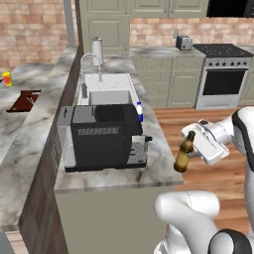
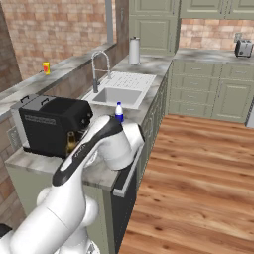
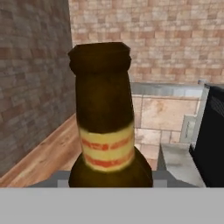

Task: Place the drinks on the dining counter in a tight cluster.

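Note:
My gripper [image 1: 191, 144] is shut on the slim dark brown bottle [image 1: 182, 158], holding it tilted in the air just off the right edge of the sink counter. Up close, that bottle's [image 3: 105, 127] neck carries a yellow and red label. It [image 2: 71, 143] peeks out behind my arm beside the black machine. The small blue-and-white bottle [image 1: 140, 110] [image 2: 119, 111] stands upright on the sink counter at the basin's near right corner. The dining counter [image 1: 17, 126] lies far left, behind its raised ledge [image 2: 69, 63]. A small yellow item [image 1: 7, 78] [image 2: 46, 68] stands there; I cannot tell what it is.
A black coffee machine [image 1: 104, 136] [image 2: 52, 124] fills the near end of the sink counter. Behind it are the sink [image 1: 109, 95], a faucet [image 2: 99, 67] and a paper towel roll [image 1: 97, 51]. A dark board [image 1: 25, 100] lies on the dining counter. The wood floor [image 2: 198, 168] to the right is open.

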